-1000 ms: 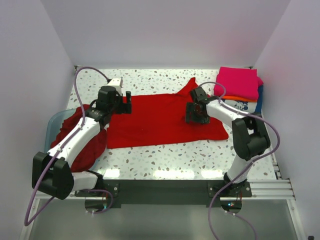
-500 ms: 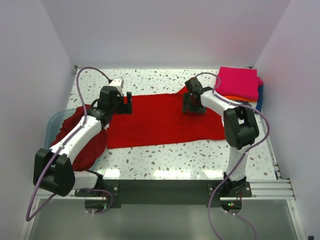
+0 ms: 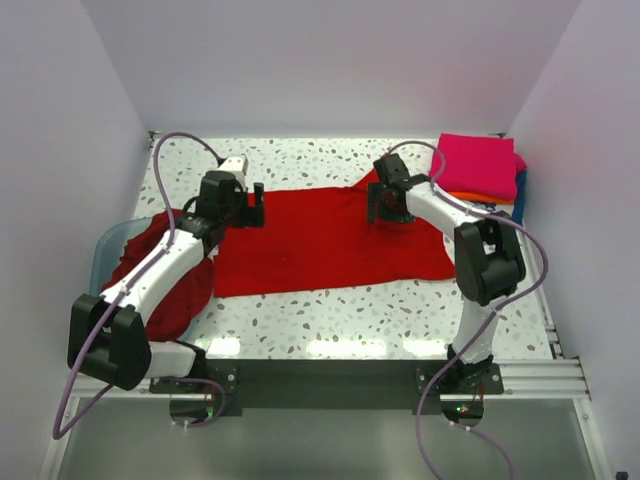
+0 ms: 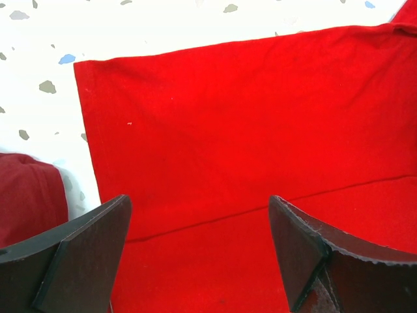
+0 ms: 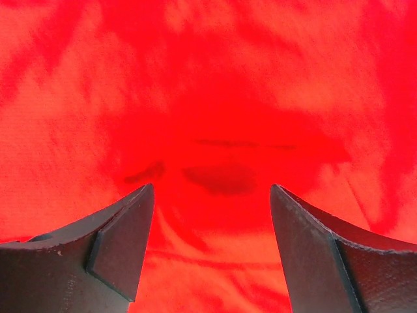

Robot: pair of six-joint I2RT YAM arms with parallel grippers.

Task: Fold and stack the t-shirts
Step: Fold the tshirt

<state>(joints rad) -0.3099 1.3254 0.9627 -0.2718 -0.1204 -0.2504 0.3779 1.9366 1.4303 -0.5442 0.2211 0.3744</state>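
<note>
Speckled table (image 3: 330, 310) holds your red t-shirt (image 3: 320, 245) lying flat mid-surface. Your left gripper (image 3: 255, 205) hangs released, grasping nothing, over its left edge; your right gripper (image 3: 388, 207) likewise, low over its far right part. Fold already begun, I judge: pinch cloth next. Only the top view shows the folded stack (image 3: 478, 170), far right corner.

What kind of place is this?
Probably a robot test cell: plain walls enclose a speckled table, the left arm and right arm are bolted at its edge, and folded t-shirts are stacked in one corner.
</note>
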